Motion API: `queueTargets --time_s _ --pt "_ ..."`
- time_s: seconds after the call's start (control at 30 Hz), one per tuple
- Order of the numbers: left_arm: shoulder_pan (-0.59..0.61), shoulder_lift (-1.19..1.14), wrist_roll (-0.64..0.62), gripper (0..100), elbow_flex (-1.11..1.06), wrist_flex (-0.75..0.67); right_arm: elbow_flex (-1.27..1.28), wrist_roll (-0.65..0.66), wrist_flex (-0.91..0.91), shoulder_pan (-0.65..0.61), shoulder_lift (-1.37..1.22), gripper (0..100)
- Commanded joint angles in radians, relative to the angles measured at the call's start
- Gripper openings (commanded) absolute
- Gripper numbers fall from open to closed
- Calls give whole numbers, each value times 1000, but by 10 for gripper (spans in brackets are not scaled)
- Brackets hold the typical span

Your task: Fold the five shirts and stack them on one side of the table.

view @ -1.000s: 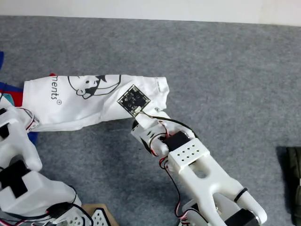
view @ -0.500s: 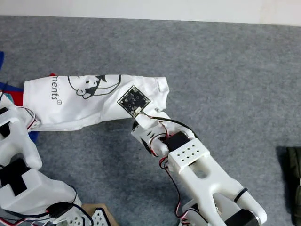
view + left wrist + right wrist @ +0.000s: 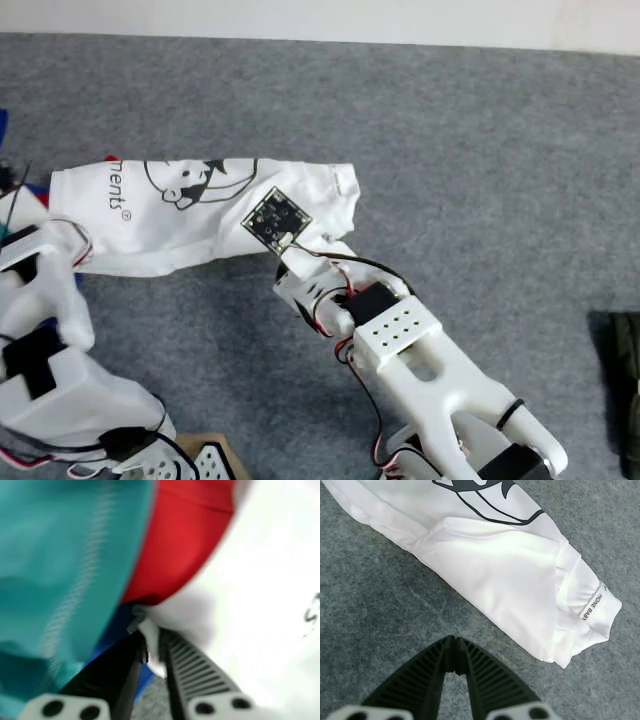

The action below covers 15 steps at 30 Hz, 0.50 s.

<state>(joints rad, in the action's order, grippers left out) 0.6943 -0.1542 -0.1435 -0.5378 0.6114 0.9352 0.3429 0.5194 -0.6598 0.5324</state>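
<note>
At the white shirt's [image 3: 260, 580] near hem, my left gripper [image 3: 151, 647] is nipped tight on a fold of fabric, black finger one side, grey the other. Just past that pinch, red cloth [image 3: 185, 545], teal cloth [image 3: 60, 555] and blue cloth [image 3: 114, 622] crowd against the shirt. My right gripper [image 3: 454, 645] is pressed together on nothing, tips over the grey table [image 3: 365, 605] just short of the shirt's folded edge. From the high view I get the whole folded strip, printed figure up, lying between both arms.
</note>
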Motion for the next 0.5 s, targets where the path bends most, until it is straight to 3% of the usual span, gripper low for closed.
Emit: queueTargets --time_s 0.0,0.23,0.47 --pt "-15 -65 6 18 15 -41 -2 11 5 -7 35 7" --pt "-25 -108 2 7 81 -20 -1 8 5 -7 35 7" --pt "-142 71 0 7 162 210 1 3 33 -7 35 7"
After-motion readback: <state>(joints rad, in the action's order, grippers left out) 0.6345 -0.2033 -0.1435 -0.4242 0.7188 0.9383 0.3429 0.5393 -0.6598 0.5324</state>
